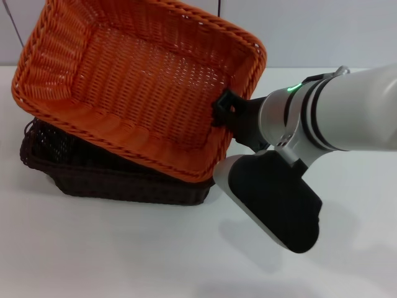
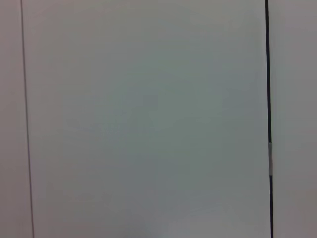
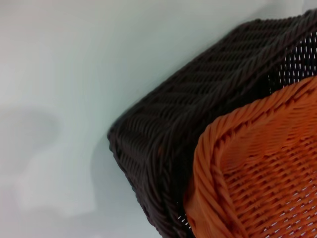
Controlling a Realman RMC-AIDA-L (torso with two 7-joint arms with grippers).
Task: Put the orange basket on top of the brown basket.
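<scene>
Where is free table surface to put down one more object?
Bare white table spreads in front of the dark brown woven basket and behind the right arm. It is crowded at the baskets: the tilted orange woven basket lies over the brown one, the right gripper on its rim.

The orange basket (image 1: 133,81), a rectangular open-weave wicker piece with a braided rim, sits tilted over the brown basket (image 1: 118,177), its open mouth facing up and forward. The brown basket (same woven make, dark chocolate) stands upright on the white table near its far left edge. The orange rim seems to rest on the brown rim (image 3: 163,148), though contact is unclear.
</scene>
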